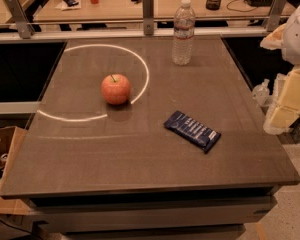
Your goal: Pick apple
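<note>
one apple (115,89) (stem up) on the table (140,159), left of centre. one water bottle (183,32) standing at the far edge; one dark blue bar (192,130) right of centre. gripper (285,104) beside the table's right edge, well apart from the apple; grip state: cannot tell.

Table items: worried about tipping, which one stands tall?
The water bottle, upright at the back; apple and snack bar sit low. Gripper hangs off the right edge.

At the right edge the pincer (286,104) is partly cut off.
</note>
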Tool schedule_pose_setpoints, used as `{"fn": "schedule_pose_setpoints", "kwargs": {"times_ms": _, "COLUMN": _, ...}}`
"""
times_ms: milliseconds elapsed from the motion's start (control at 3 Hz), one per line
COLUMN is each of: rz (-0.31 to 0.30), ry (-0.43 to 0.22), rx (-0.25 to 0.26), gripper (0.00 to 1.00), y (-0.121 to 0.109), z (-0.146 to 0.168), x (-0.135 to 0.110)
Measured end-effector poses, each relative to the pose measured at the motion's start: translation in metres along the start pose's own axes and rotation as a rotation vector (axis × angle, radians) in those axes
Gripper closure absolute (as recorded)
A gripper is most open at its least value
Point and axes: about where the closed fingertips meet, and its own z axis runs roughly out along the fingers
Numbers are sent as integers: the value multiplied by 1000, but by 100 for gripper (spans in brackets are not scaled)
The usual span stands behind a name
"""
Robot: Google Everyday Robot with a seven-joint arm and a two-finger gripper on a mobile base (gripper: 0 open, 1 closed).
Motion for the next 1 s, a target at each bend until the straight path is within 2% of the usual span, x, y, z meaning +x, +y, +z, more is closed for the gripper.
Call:
{"fn": "schedule_pose_setpoints", "kwargs": {"times_ms": 333, "rz": 0, "ry": 0, "rx": 0, "gripper": 0, "y": 0, "z": 0, "x": 0}}
{"fn": "schedule_pose_setpoints", "kwargs": {"times_ms": 667, "rz": 67, "ry": -32, "rx": 5, "gripper": 0, "y": 2, "z": 7, "x": -6}}
{"fn": "schedule_pose_setpoints", "kwargs": {"times_ms": 1000, "rz": 135, "ry": -139, "rx": 10, "gripper": 0, "y": 7, "z": 19, "x": -23}}
